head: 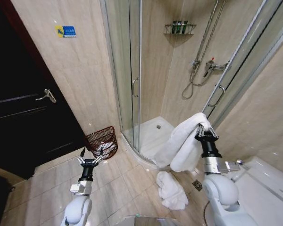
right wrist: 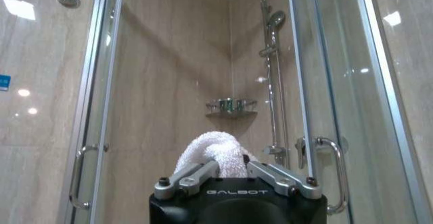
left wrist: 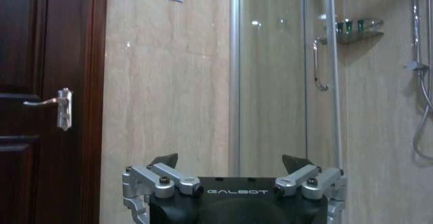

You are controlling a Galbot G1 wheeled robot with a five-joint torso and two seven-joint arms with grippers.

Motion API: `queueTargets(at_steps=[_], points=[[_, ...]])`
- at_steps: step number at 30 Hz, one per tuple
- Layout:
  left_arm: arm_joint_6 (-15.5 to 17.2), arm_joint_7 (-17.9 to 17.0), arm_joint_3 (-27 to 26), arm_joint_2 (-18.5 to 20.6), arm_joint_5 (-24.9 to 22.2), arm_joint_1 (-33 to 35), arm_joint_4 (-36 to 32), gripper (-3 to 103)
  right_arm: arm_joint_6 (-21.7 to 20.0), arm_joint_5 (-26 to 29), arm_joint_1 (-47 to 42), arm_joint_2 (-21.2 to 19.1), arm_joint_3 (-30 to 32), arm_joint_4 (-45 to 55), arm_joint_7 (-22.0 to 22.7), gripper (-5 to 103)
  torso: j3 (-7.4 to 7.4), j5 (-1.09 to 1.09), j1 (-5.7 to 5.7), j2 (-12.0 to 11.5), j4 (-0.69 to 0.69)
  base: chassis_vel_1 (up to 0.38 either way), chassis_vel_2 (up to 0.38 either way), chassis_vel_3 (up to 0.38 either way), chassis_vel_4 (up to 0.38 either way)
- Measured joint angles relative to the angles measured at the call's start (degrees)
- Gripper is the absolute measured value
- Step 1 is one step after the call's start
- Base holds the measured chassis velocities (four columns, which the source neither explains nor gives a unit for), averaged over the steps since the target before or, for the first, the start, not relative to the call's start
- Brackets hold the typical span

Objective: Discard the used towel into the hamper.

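Towel [head: 184, 141]: soft, limp, light; right claw [head: 205, 132] clamped on its top fold. Left claw [head: 89, 161] apart near hamper [head: 102, 141].

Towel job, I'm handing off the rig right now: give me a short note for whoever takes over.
Right hand: shut on the white towel, held up in front of the shower enclosure; the towel hangs down both sides of it.
Left hand: open, empty, low, pointing toward the hamper.
Hamper: on the floor against the wall, between the dark door and the shower glass, with something white already inside.
Second towel: crumpled on the floor tiles near the right arm.
Done: towel picked up.
Left: carry it over to the hamper and release.
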Motion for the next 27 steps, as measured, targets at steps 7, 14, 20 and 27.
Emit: queueTargets(at_steps=[7, 14, 20, 27], points=[[0.82, 0.87, -0.14, 0.06, -0.07, 0.00, -0.08, 100, -0.31, -0.14, 0.35, -0.08, 0.22, -1.01, 0.06, 4, 0.00, 0.00, 0.00, 0.00, 0.00, 0.000, 0.000, 0.000, 0.000], [1.37, 1.46, -0.09, 0.28, -0.08, -0.57, 0.08, 100, -0.39, -0.28, 0.69, 0.28, 0.09, -1.61, 0.04, 4, 0.00, 0.00, 0.00, 0.00, 0.00, 0.004, 0.007, 0.010, 0.008], [1.37, 1.57, -0.07, 0.52, -0.18, -0.85, 0.41, 100, -0.40, -0.68, 0.70, 0.53, -0.02, -1.99, -0.01, 4, 0.00, 0.01, 0.00, 0.00, 0.00, 0.054, 0.069, 0.075, 0.056], [-0.84, 1.29, 0.07, 0.49, -0.10, -1.32, 1.72, 100, -1.29, -1.01, 0.84, 0.40, -0.18, -2.12, -0.50, 4, 0.00, 0.00, 0.00, 0.00, 0.02, 0.043, 0.046, 0.047, 0.031]])
